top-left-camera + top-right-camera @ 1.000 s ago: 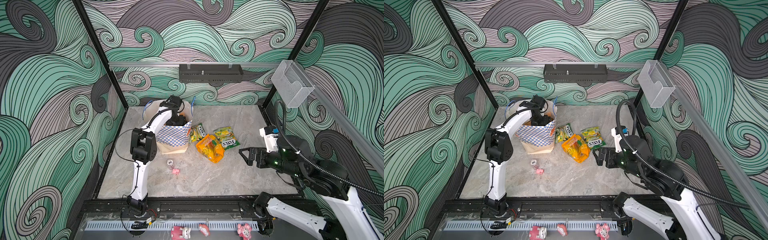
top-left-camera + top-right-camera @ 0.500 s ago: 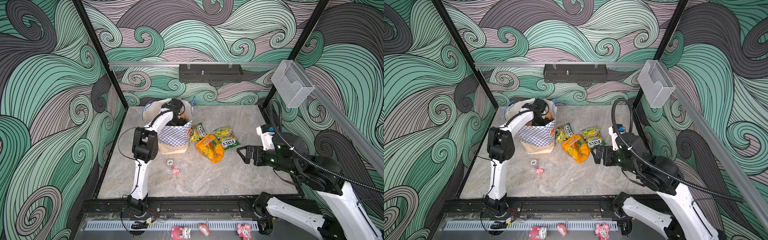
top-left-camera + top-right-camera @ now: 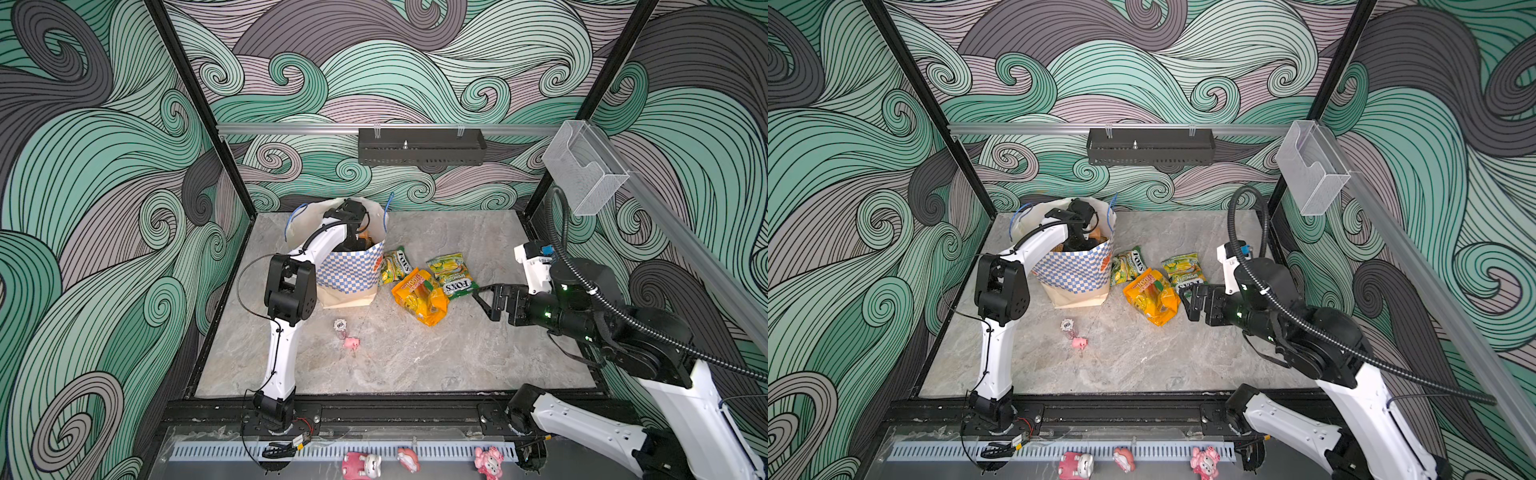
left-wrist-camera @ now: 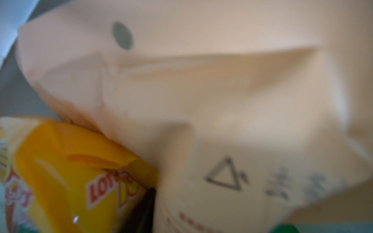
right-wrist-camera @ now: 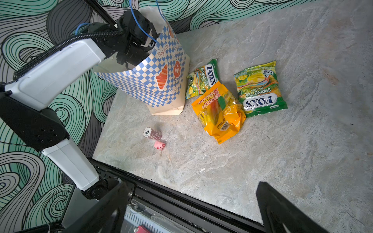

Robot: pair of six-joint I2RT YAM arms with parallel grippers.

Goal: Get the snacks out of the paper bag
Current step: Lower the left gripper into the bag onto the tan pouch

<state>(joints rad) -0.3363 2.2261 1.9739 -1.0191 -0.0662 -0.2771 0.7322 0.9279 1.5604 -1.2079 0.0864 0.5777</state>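
Little change: left gripper (image 3: 352, 237) stays deep in paper bag (image 3: 353, 274), far left; jaws hidden, grip cannot tell. Right gripper (image 3: 482, 303) crept nearer to orange pouch (image 3: 420, 297), jaws wide, empty. Probably next pick in progress. Outside, right of bag: that crinkly pouch, two glossy green candy bags (image 3: 451, 276). Inside: second orange pouch (image 4: 70, 175), creased, shiny. Bag stiff paper, upright.

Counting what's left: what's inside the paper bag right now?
The left claw reaches into the paper bag; its wrist view shows an orange-yellow snack beside a tan pouch. The claw and the bag's walls hide anything lower.
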